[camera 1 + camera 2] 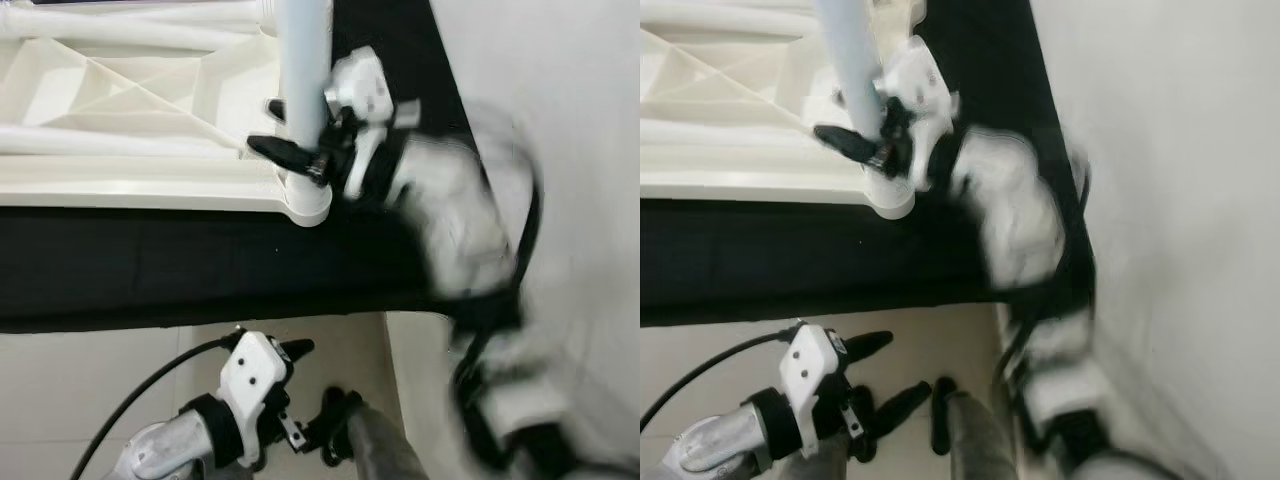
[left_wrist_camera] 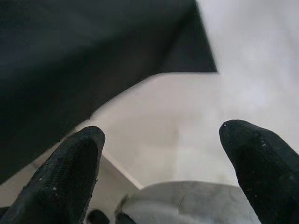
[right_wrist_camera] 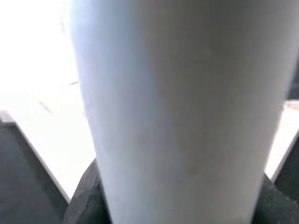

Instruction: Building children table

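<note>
**Left eye view: right claw clamped on the table leg**

The pale table leg [image 1: 303,90] stands upright in the corner socket [image 1: 308,203] of the overturned white tabletop [image 1: 120,100], which lies ribbed side up on a black mat [image 1: 200,270] toward 11 o'clock. The right claw [image 1: 300,140] is clenched around the leg just above the socket, one black finger [image 1: 275,150] showing on the leg's left side; the right arm is blurred. In the right wrist view the leg [image 3: 177,112] is right up against the camera. The left claw [image 1: 300,385] hangs at 6 o'clock over the pale tiled floor [image 1: 80,390], fingers [image 2: 65,177] spread apart and grasping nothing. A white wall [image 1: 580,100] rises at 3 o'clock.
</note>
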### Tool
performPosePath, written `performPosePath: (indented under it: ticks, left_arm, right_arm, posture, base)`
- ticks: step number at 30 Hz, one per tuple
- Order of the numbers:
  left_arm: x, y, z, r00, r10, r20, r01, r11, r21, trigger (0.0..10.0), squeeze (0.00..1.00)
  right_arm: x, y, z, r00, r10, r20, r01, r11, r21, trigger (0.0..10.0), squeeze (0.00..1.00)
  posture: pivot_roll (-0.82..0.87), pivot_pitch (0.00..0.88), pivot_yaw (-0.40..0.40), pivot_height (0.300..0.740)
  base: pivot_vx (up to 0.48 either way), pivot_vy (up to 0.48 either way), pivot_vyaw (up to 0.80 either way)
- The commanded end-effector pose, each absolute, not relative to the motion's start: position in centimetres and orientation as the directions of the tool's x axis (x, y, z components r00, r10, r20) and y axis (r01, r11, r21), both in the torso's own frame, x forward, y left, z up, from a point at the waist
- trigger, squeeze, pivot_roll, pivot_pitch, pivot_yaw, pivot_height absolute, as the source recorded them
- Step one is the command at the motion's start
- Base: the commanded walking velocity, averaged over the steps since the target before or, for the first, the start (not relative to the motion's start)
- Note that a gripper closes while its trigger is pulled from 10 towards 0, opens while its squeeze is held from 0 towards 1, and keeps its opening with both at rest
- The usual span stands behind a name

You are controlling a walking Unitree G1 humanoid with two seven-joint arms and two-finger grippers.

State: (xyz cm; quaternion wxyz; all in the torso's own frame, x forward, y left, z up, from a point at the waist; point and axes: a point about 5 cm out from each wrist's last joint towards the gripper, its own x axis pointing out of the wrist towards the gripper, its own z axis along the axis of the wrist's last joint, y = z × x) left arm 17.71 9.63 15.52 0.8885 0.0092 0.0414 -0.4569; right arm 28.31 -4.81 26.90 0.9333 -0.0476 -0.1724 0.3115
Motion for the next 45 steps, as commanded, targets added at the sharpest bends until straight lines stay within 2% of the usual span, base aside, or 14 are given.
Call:
performPosePath:
  ticks: [1,6,14,24,29,30,36,37,38,39,40,41,42,45]
  left_arm:
    - [17.6,9.7,15.0,0.578,-0.81,-0.099,0.812,0.583,-0.036,10.0,0.0]
    - [18.7,9.7,14.8,0.589,-0.804,-0.086,0.805,0.593,-0.026,10.0,0.0]
    - [21.4,10.5,14.1,0.666,-0.743,-0.066,0.746,0.666,0.023,10.0,0.0]
    - [24.3,12.2,13.4,0.79,-0.611,-0.052,0.612,0.781,0.124,10.0,0.0]
    - [24.5,12.2,13.2,0.795,-0.604,-0.049,0.605,0.785,0.132,10.0,0.0]
    - [24.4,12.0,13.1,0.796,-0.604,-0.047,0.604,0.786,0.131,10.0,0.0]
    - [24.3,11.7,12.8,0.798,-0.602,-0.035,0.601,0.788,0.133,10.0,0.0]
    - [24.4,11.6,12.6,0.798,-0.602,-0.028,0.6,0.789,0.134,10.0,0.0]
    - [24.4,11.6,12.6,0.798,-0.602,-0.028,0.6,0.789,0.134,10.0,0.0]
    - [24.4,11.6,12.6,0.797,-0.603,-0.027,0.601,0.789,0.132,10.0,0.0]
    - [24.4,11.6,12.6,0.797,-0.603,-0.027,0.601,0.789,0.132,10.0,0.0]
    - [24.4,11.5,12.5,0.797,-0.603,-0.023,0.6,0.788,0.134,10.0,0.0]
    - [24.4,11.4,12.5,0.795,-0.606,-0.021,0.602,0.786,0.138,10.0,0.0]
    - [24.4,11.3,12.4,0.794,-0.608,-0.013,0.603,0.784,0.146,10.0,0.0]
  right_arm:
    - [28.1,-5.2,18.0,0.859,0.48,-0.177,-0.475,0.877,0.074,10.0,0.0]
    - [28.1,-4.8,16.6,0.894,0.416,-0.165,-0.405,0.909,0.094,10.0,0.0]
    - [31.3,-4.5,17.9,0.932,0.35,-0.095,-0.344,0.936,0.076,10.0,0.0]
    - [31.7,-6.7,17.0,0.971,0.215,-0.108,-0.213,0.977,0.032,10.0,0.0]
    - [31.9,-6.9,17.1,0.973,0.209,-0.098,-0.206,0.978,0.04,10.0,0.0]
    - [31.9,-6.8,17.3,0.972,0.219,-0.081,-0.213,0.975,0.069,10.0,1.0]
    - [32.1,-5.7,18.9,0.939,0.343,0.036,-0.344,0.924,0.166,10.0,1.0]
    - [32.1,-5.4,19.8,0.909,0.405,0.097,-0.416,0.895,0.16,10.0,0.68]
    - [32.1,-5.4,19.8,0.909,0.405,0.097,-0.416,0.895,0.16,10.0,0.68]
    - [32.2,-5.2,20.3,0.876,0.466,0.128,-0.481,0.866,0.136,10.0,0.45]
    - [32.2,-5.2,20.3,0.876,0.466,0.128,-0.481,0.866,0.136,10.0,0.45]
    - [32.3,-5.1,20.7,0.849,0.507,0.147,-0.523,0.845,0.109,10.0,0.35]
    - [32.5,-5.1,21.3,0.805,0.57,0.165,-0.587,0.806,0.079,10.0,0.0]
    - [33.3,-5.9,23.0,0.651,0.736,0.188,-0.745,0.667,-0.031,10.0,0.0]
  posture:
    - [0.05,0.418,-0.04,0.74]
    - [0.05,0.381,-0.027,0.74]
    - [0.06,0.269,-0.029,0.74]
    - [0.08,0.164,-0.02,0.74]
    - [0.08,0.155,-0.015,0.74]
    - [0.08,0.15,-0.012,0.74]
    - [0.08,0.149,-0.01,0.74]
    - [0.08,0.148,-0.008,0.74]
    - [0.08,0.148,-0.008,0.74]
    - [0.08,0.148,-0.008,0.74]
    - [0.08,0.148,-0.008,0.74]
    - [0.08,0.148,-0.01,0.74]
    - [0.08,0.147,-0.013,0.74]
    - [0.08,0.143,-0.016,0.74]
  base:
    - [0.0,0.0,0.0]
    - [0.0,0.0,0.0]
    - [0.0,0.0,0.0]
    - [0.0,0.0,0.0]
    - [0.0,0.0,0.0]
    - [0.0,0.0,0.0]
    - [0.0,0.0,0.0]
    - [0.0,0.0,0.0]
    - [0.0,0.0,0.0]
    - [0.0,0.0,0.0]
    - [0.0,0.0,0.0]
    - [0.0,0.0,0.0]
    - [0.0,0.0,0.0]
    - [0.0,0.0,0.0]
